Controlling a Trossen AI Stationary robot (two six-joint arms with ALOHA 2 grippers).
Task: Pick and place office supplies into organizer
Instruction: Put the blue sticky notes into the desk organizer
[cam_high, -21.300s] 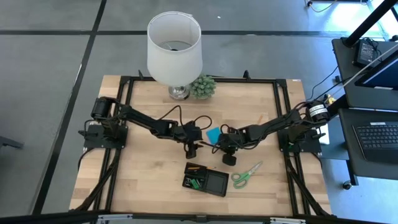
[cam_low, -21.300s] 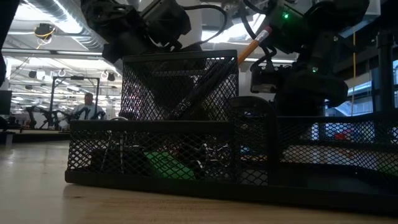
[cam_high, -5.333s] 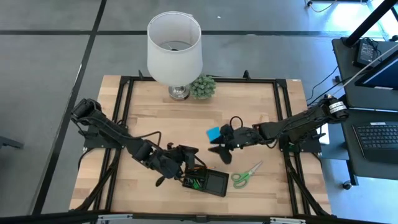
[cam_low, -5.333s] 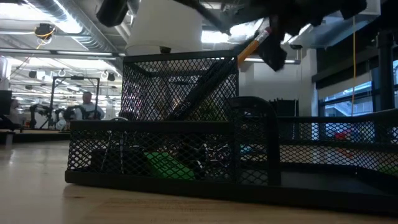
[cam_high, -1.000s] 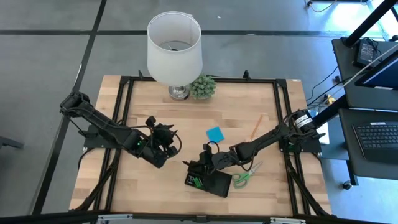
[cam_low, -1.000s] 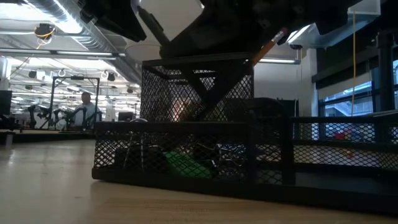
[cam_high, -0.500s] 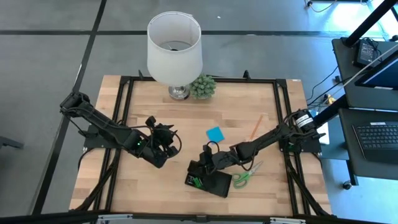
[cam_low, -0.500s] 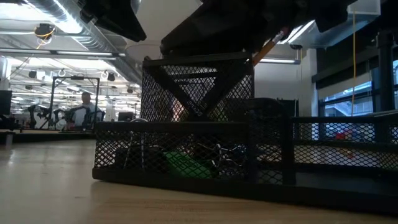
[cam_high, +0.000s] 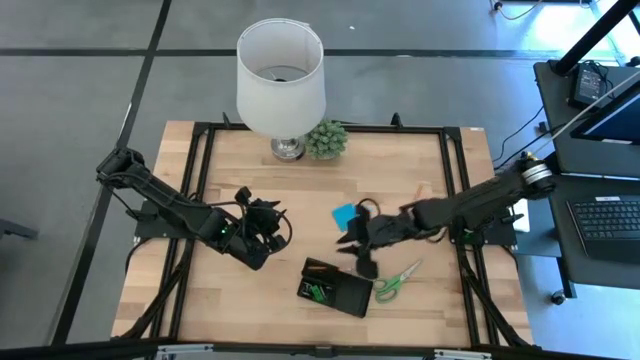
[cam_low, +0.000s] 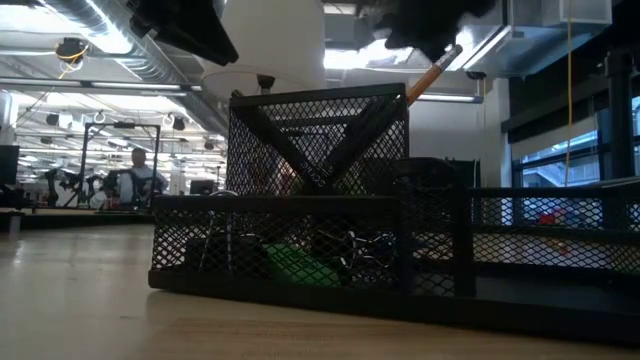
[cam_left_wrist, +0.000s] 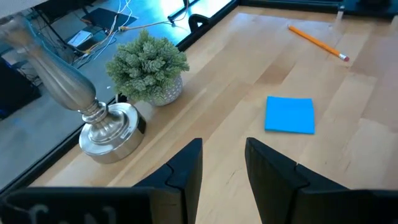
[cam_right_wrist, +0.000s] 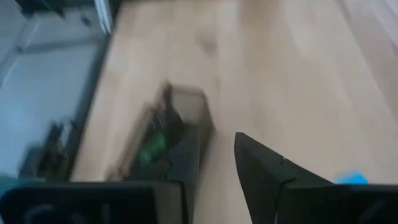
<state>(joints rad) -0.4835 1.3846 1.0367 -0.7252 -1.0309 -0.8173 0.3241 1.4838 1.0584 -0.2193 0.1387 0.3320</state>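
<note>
The black mesh organizer (cam_high: 333, 288) stands near the table's front edge. Black pens and an orange pencil (cam_low: 428, 72) lean in its tall cup, and a green piece (cam_low: 290, 265) lies in a low compartment. My right gripper (cam_high: 358, 258) hovers open just beyond the organizer (cam_right_wrist: 161, 134), holding nothing. The blue sticky-note pad (cam_high: 343, 214) lies flat behind it, green-handled scissors (cam_high: 397, 280) lie right of the organizer, and another orange pencil (cam_left_wrist: 317, 42) lies at the far right. My left gripper (cam_high: 265, 215) waits open at left centre with nothing between its fingers (cam_left_wrist: 186, 165).
A white lamp (cam_high: 281, 75) and a small green plant (cam_high: 326, 140) stand at the table's far edge. Bare wood lies between the left gripper and the organizer. In the low view a person (cam_low: 130, 180) sits far off in the room.
My right gripper has risen off the organizer's tall cup, so it now hangs clear above the table. The pens and pencil stay leaning in the cup, and the organizer has kept its place.
</note>
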